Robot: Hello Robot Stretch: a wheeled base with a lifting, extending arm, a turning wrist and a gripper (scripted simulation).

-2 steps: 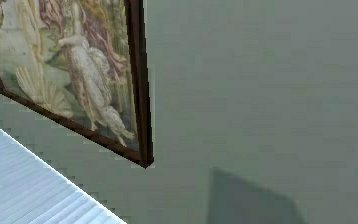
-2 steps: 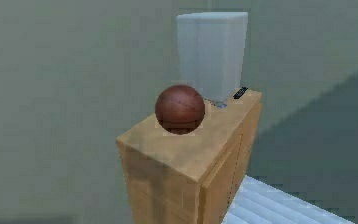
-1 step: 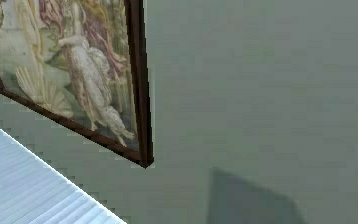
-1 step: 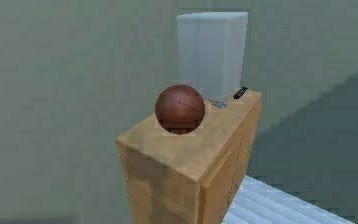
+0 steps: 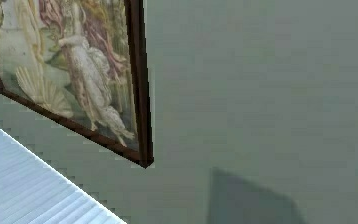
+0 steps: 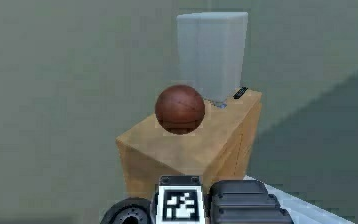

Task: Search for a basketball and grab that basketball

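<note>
In the arm side view we see the basketball [image 6: 180,108] near the middle of the picture. It is a round, reddish-brown ball with faint dark seam lines curving across it, lighter at the top and shaded underneath. It lies against the top of a light wooden stand [image 6: 212,150], toward that top's near left part, and we cannot tell for sure whether it rests on the wood. Behind it on the same stand rises a pale, translucent container [image 6: 213,52], with a small dark object [image 6: 240,93] at its right foot.

At the bottom edge we see a white marker square [image 6: 182,203] and, right of it, the dark body of the gripper [image 6: 130,212]. Its far end is cut off, so we cannot tell how its fingers stand or whether it holds anything.

In the forward view we see a dark-framed painting [image 5: 77,70] on a grey-green wall [image 5: 267,90], with a pale striped surface [image 5: 27,190] at lower left.
</note>
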